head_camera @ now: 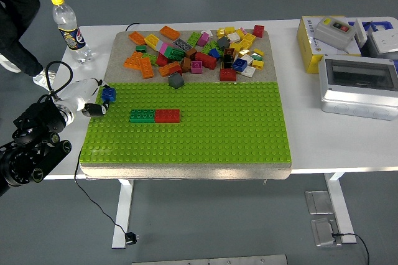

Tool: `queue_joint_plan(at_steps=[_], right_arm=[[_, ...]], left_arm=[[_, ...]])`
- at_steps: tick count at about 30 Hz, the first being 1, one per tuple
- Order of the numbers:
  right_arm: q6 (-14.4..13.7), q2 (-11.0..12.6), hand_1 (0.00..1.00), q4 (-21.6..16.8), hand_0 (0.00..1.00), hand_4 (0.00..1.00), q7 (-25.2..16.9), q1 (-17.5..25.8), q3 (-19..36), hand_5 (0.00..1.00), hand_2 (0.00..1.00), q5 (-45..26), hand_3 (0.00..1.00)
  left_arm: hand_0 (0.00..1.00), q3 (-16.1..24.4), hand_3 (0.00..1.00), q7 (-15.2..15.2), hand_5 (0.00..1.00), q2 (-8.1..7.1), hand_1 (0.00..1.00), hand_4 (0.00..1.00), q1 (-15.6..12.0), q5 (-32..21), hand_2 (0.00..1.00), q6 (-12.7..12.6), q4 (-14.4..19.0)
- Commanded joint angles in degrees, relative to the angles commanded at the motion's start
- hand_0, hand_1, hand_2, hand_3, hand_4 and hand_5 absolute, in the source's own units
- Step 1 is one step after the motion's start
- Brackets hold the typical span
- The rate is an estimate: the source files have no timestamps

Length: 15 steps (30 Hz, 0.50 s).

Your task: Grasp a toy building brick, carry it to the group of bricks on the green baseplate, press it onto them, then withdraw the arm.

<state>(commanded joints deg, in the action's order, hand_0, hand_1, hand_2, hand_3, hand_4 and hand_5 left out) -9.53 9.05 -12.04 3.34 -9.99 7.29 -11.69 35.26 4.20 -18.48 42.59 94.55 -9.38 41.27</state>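
A green baseplate (199, 134) lies on a grey mat at the table's middle. On it a green brick (142, 116) and a red brick (167, 116) sit joined in a row at the left middle. My left hand (98, 97) is at the plate's left edge, its fingers (94, 110) closed around a blue brick (109, 94) just above the plate's far left corner. It is left of the joined bricks and apart from them. A pile of loose bricks (199, 50) covers the mat behind the plate. A grey brick (176, 81) lies at the plate's far edge.
A plastic bottle (68, 28) stands at the table's far left. A yellow box (329, 38) and a grey electrical enclosure (357, 84) stand at the right. A person's dark-clothed leg (15, 10) shows at the top left. A black cable (53, 69) loops beside my left arm.
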Motion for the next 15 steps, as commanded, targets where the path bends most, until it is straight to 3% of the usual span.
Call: queue_joint_plan(at_steps=[5,10,15], right_arm=[[-0.11,0.34,0.702,-0.02,0.719,0.436,-0.27,0.32,1.09,0.876,0.769,0.41,0.732],[-0.26,0.56,0.702,-0.05,0.719,0.436,-0.46,0.39,1.31,0.876,0.769,0.77,0.732],[-0.32,0.63,0.700,-0.10,0.718,0.437,-0.58,0.44,1.16,0.876,0.768,0.54,0.732]], left_arm=[[0.998,4.06,0.543,3.85,0.167,-1.17,0.949,0.367,-2.84,-1.00,0.923,1.06,5.55],[0.998,7.50,0.543,9.68,0.167,0.72,0.949,0.367,-5.76,1.19,0.923,1.59,14.04],[0.998,6.84,0.533,15.82,0.155,3.14,0.946,0.339,-6.85,3.98,0.920,2.40,22.51]])
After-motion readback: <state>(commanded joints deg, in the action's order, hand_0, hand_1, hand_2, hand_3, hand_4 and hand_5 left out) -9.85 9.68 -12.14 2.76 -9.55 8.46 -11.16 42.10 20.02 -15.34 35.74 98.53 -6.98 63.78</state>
